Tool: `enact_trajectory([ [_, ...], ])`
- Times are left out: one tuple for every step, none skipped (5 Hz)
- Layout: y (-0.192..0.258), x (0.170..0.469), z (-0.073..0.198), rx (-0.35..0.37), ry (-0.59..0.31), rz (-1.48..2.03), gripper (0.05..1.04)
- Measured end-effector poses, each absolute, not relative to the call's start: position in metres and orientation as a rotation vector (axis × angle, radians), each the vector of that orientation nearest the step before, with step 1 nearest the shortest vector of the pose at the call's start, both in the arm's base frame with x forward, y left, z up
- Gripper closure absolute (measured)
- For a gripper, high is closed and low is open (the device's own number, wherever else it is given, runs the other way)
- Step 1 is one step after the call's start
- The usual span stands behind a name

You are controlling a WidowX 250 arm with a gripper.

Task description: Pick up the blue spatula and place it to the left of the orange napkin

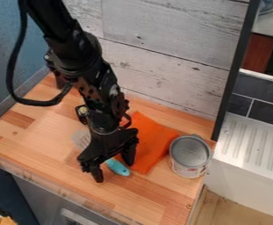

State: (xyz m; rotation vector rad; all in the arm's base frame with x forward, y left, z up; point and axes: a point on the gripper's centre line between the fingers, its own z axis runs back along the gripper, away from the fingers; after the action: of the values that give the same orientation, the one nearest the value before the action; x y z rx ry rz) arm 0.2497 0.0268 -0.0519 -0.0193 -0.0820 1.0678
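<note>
Some countertop [118,195] separates claw [113,170] and blue spatula [118,167] from its front edge.

open counter [106,193] toward the front, can [190,157] blocking the right, plank wall [162,66] behind

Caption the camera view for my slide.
Robot end effector at a blue spatula, with an orange napkin and metal can alongside.

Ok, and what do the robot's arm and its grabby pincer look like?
The chunky, jointed robot arm is shiny black, dotted with small round bolts or holes. A long black cable makes a big loop beside it. The pincer is black too, with two blocky fingers.
</note>
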Motion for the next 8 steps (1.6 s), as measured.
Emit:
enact_trajectory([
  [0.027,0.251,-0.053,-0.021,-0.098,1.093,0.42],
  [0.025,0.253,-0.054,-0.01,-0.09,1.077,0.709],
  [0.024,0.253,-0.054,-0.016,-0.079,1.079,0.756],
  [0.024,0.25,-0.053,-0.03,-0.055,1.077,0.756],
  [0.022,0.252,-0.037,-0.062,-0.071,1.066,0.756],
  [0.021,0.254,-0.011,-0.111,-0.115,1.066,0.756],
  [0.023,0.256,0.003,-0.177,-0.116,1.085,0.756],
  [0.018,0.261,0.01,-0.263,-0.069,1.081,0.756],
])
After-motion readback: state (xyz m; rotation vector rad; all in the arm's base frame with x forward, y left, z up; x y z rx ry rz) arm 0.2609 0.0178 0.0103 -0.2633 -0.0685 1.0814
